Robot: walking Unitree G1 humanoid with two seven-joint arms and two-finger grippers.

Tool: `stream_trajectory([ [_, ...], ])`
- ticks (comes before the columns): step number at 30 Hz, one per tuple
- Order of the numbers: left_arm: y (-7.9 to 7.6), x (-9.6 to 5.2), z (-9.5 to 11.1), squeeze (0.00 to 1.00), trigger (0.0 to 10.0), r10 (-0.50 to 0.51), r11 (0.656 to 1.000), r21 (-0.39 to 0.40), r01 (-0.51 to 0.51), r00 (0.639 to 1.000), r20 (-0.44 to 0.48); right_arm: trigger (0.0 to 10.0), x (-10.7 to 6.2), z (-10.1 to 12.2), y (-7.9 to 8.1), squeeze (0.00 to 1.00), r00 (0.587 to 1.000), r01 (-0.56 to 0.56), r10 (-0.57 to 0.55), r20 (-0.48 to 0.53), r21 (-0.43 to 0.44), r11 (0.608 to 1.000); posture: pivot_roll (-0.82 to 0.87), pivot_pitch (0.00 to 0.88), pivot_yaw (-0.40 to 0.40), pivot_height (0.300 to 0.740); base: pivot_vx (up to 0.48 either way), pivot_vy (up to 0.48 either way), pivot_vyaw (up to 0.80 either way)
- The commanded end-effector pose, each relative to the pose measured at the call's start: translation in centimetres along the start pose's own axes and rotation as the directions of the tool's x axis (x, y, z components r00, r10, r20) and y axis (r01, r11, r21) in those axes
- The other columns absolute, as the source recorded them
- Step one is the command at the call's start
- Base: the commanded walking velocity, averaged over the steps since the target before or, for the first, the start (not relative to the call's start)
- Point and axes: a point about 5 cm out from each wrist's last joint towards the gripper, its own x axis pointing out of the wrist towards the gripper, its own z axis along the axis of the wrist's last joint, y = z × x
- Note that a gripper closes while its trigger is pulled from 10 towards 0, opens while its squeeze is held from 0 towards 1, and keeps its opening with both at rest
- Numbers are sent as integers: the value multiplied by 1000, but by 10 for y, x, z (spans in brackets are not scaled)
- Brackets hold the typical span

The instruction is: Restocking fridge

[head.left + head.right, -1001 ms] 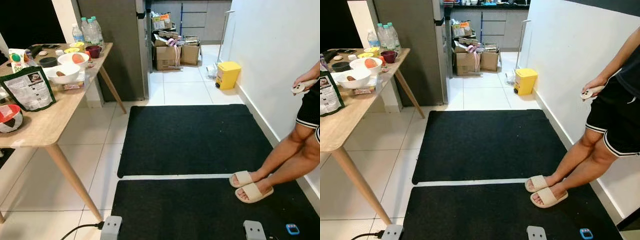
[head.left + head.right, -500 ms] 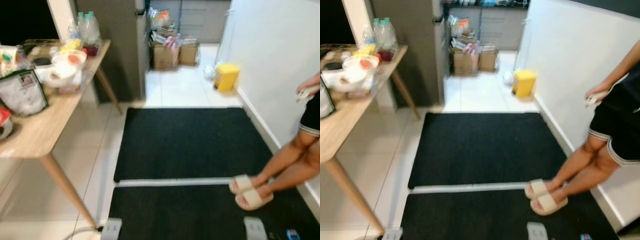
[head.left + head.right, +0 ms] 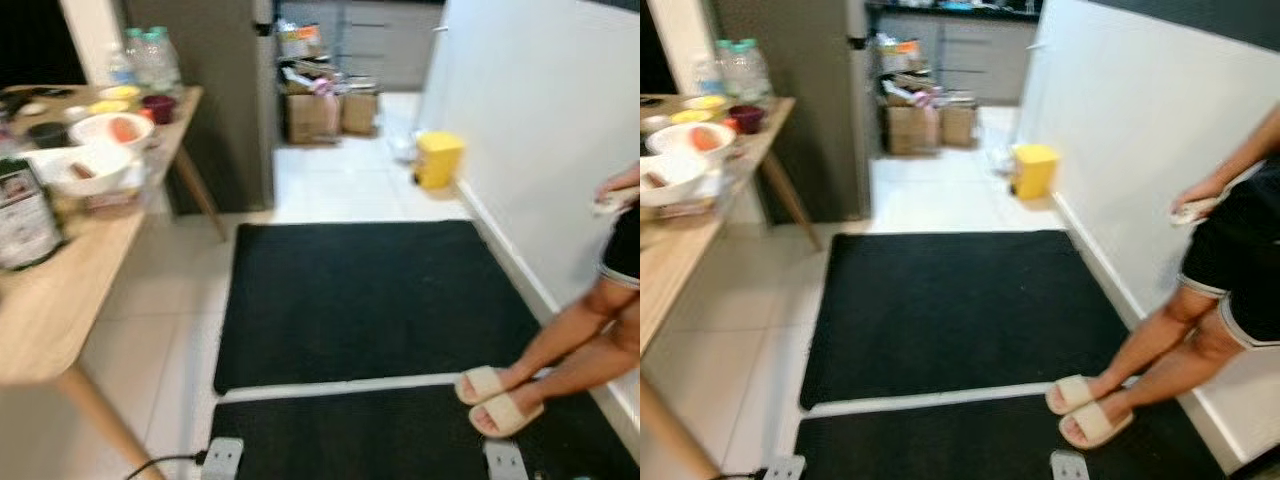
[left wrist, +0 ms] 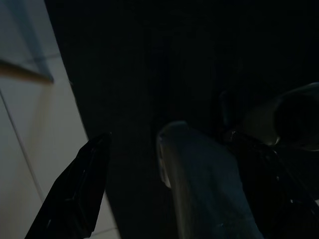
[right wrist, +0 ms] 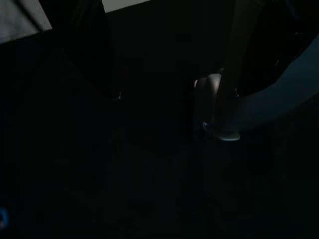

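The grey fridge (image 3: 215,100) stands shut at the far end of the room, just past the wooden table (image 3: 60,300) on my left. The table carries two white bowls (image 3: 110,130) with food, a maroon cup (image 3: 158,105), clear water bottles (image 3: 145,55) and a dark green bag (image 3: 22,215). Both arms move along at my sides. The left gripper (image 4: 132,149) and the right gripper (image 5: 159,84) show in very dark wrist views, above the black mat.
Two black mats (image 3: 370,300) cover the tiled floor ahead. A person (image 3: 570,340) in sandals stands at the right by the white wall, holding a small controller. A yellow bin (image 3: 438,160) and cardboard boxes (image 3: 315,110) sit beyond the fridge. A cable (image 3: 160,462) runs on my left.
The whole picture has shifted and blurred, so the camera has moved: the table now sits further left and the fridge a little nearer. The person stays in place.
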Motion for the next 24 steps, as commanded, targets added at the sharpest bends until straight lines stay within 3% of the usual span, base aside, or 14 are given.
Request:
stream_trajectory([
  [1,-3,1,0,0,10000,-8,1000,7,8,1000,-3,10000,0,3,-5,0,1000,17,-17,9,4,1000,-6,0,-19,740,281,0,0],
  [24,-2,0,-1,0,10000,-10,1000,15,10,1000,-5,10000,0,4,-5,0,1000,12,-12,14,-6,1000,-6,0,-18,740,279,0,0],
])
